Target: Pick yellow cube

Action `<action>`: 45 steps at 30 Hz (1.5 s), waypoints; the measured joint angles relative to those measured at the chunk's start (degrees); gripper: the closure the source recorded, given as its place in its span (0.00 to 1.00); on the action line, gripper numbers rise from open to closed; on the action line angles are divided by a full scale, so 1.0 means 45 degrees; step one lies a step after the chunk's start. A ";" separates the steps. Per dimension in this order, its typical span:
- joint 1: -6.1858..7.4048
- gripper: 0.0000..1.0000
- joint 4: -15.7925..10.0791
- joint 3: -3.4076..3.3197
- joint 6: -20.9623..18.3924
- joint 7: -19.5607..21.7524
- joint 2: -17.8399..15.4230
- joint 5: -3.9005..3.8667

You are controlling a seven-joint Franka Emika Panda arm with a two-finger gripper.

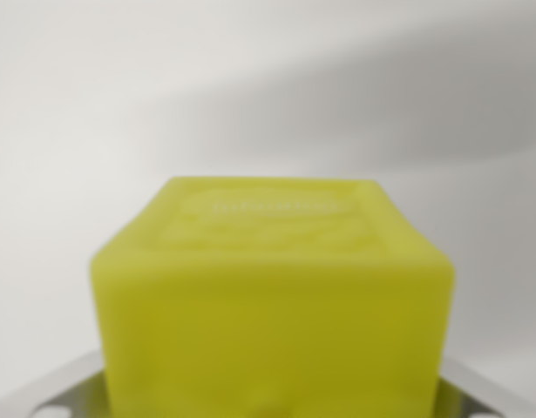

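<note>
The yellow cube point(272, 296) fills the lower middle of the wrist view, very close to the camera and slightly blurred. Its top face carries faint embossed relief. Grey fingers point(45, 394) of my gripper point(272, 405) show at the bottom left and bottom right corners, pressed against the cube's two sides. The gripper is shut on the cube. The cube's underside and the fingertips are hidden below the frame edge.
Behind the cube there is only a plain white, out-of-focus surface point(268, 78) with a soft grey shadow band across the upper right.
</note>
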 joint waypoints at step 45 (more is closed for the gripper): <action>-0.0007 1.00 0.0996 0.0001 -0.3628 0.0099 -0.2631 -0.0138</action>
